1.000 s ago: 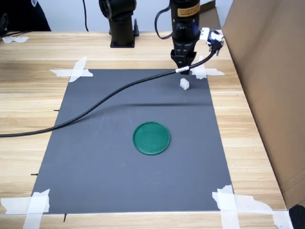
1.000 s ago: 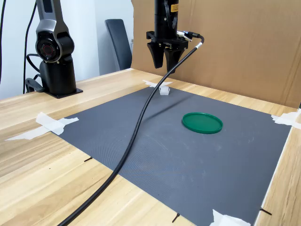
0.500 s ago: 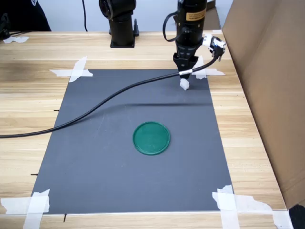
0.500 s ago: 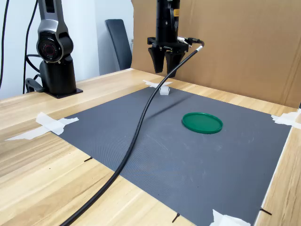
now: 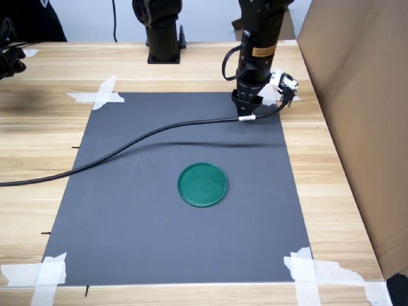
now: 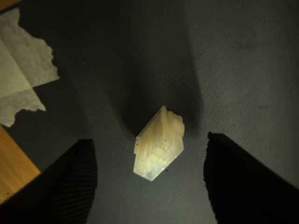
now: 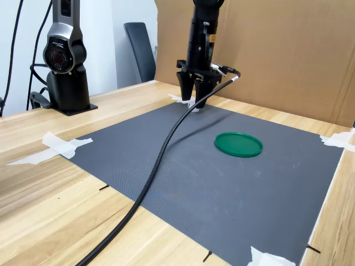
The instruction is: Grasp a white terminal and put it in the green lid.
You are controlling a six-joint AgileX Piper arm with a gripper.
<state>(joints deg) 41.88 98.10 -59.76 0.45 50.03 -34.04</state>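
The white terminal (image 6: pixel 159 143) lies slanted on the grey mat (image 5: pixel 127 210), between the wide-open fingers of the hand (image 6: pixel 149 179), which grips nothing. Closing on its skewed corners could twist or pop it away. The green lid (image 5: pixel 202 184), toward 6 o'clock in the first exterior view, is empty.

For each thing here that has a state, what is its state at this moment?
Tool: open, lowered around the terminal, fingers not touching it.
Terminal: lying on the mat between the fingers, not gripped.
Lid: flat on the mat, empty.
Mat: flat, corners taped to the table.
Cable: loose, trailing across the mat.
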